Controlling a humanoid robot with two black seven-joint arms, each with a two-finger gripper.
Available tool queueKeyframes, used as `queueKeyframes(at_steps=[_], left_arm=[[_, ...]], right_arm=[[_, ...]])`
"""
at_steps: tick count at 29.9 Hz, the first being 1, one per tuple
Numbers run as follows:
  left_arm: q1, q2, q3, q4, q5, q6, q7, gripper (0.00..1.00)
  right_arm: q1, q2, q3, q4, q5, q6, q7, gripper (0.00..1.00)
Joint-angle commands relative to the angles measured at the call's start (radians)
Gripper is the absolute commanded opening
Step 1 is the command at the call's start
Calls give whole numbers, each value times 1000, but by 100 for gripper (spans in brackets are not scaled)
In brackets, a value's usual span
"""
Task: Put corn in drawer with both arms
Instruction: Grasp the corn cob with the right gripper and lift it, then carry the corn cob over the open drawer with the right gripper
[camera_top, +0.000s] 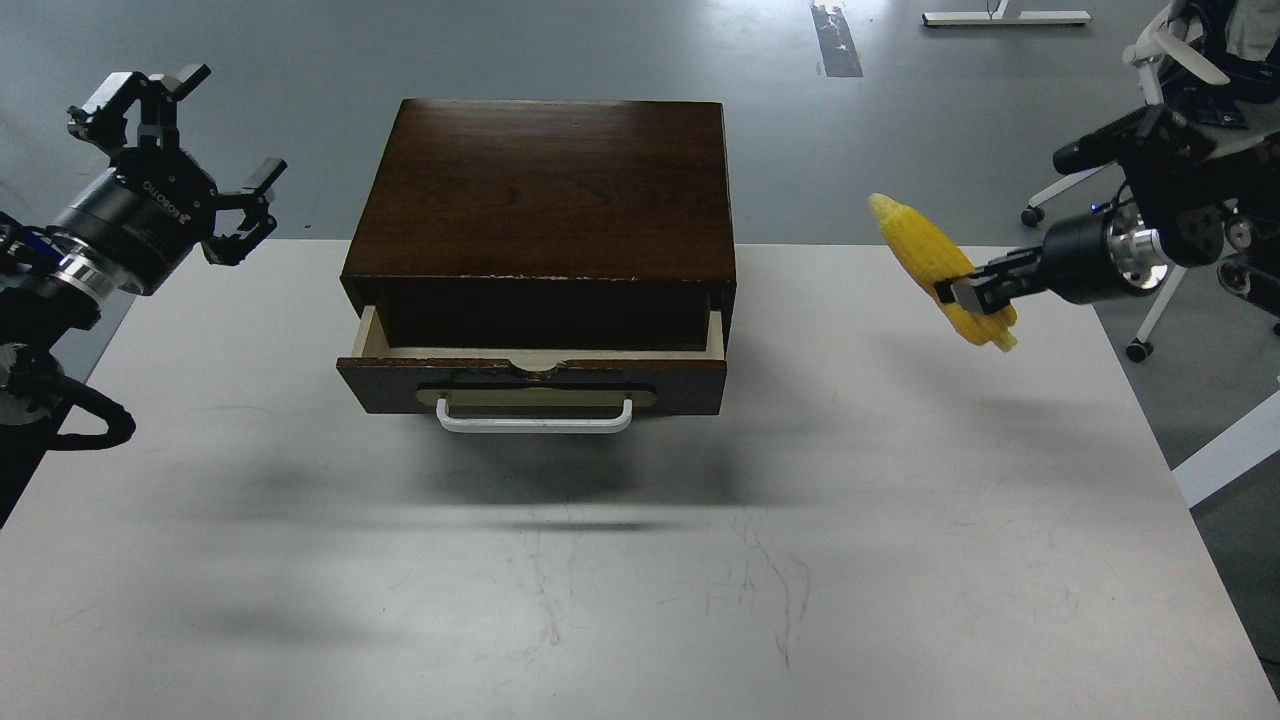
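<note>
Corn (940, 268) tilted in right claw's (968, 293) clamp — seemingly mid-cob — left claw (190, 160) spread, empty.

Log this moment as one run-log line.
right pincer: shut on corn, held above table | left pincer: open, empty | drawer: partly open | corn not in drawer

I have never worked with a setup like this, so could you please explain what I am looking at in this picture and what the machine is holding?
This one picture is taken from the robot's own head, looking forward and down at a white table. The black limbs entering from each side are its two arms. The left gripper hangs open and empty, its fingers spread. The right gripper is shut on a yellow corn, held in the air above the table's right side. On the table stands a dark wooden box whose drawer, with a white handle, is pulled partly open. The corn is not yet in it.
</note>
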Motion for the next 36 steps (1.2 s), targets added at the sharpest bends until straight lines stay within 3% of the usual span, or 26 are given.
queueKeyframes(at_steps=[1, 9, 17, 29, 36], left_arm=[[0, -1, -2, 0, 0, 0, 0, 98], [0, 4, -9, 0, 0, 0, 0, 99], [-2, 5, -10, 0, 0, 0, 0, 99], [-2, 7, -12, 2, 0, 0, 0, 99], [-2, 10, -21, 2, 0, 0, 0, 99]], right_arm=[[119, 76, -5, 4, 8, 8, 0, 2], [308, 326, -67, 7, 8, 10, 0, 3], [340, 516, -88, 33, 6, 8, 0, 3], [345, 650, -134, 75, -3, -4, 0, 3], [345, 659, -150, 71, -12, -21, 0, 4]])
